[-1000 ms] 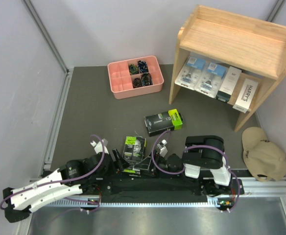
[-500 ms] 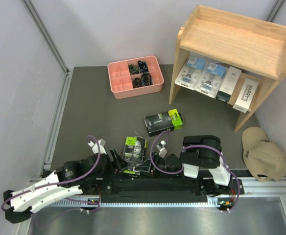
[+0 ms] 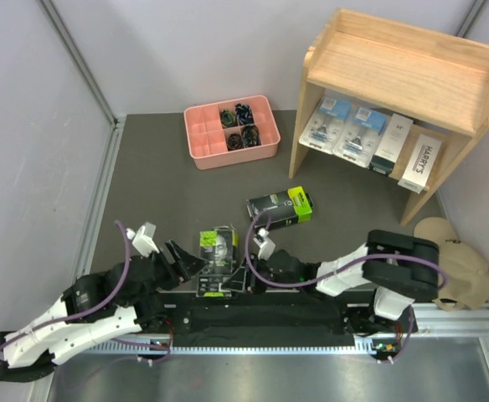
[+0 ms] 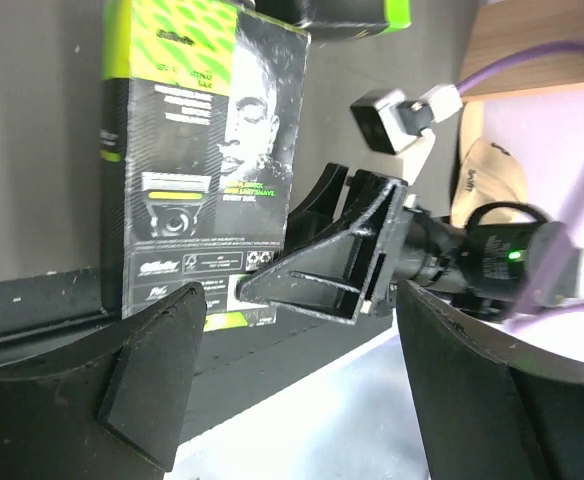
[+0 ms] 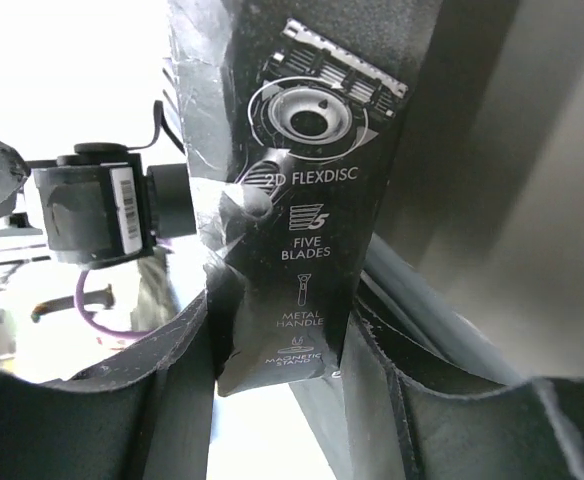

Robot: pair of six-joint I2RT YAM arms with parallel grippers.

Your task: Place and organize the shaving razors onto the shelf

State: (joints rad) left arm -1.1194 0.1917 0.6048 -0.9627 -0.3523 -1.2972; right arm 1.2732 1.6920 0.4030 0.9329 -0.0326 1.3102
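Note:
A black razor box with lime-green end (image 3: 217, 251) stands tilted at the near table edge, gripped at its lower corner by my right gripper (image 3: 243, 276). In the right wrist view the box (image 5: 302, 170) sits between the shut fingers of the gripper (image 5: 282, 370). My left gripper (image 3: 186, 261) is open and empty just left of this box; in its wrist view the gripper (image 4: 307, 400) faces the box (image 4: 207, 160). A second black box (image 3: 280, 207) lies mid-table. The wooden shelf (image 3: 399, 63) holds two blister packs (image 3: 326, 120) and two white boxes (image 3: 393, 142) on its lower tier.
A pink divided tray (image 3: 196, 142) with small dark items sits at the back, left of the shelf. A tan cap (image 3: 452, 260) lies at the right by the shelf's leg. The black arm-base rail (image 3: 270, 314) runs along the near edge.
My right gripper has barely moved, and the held box is still near the edge. My left arm has swung back to the left, its gripper still beside the box.

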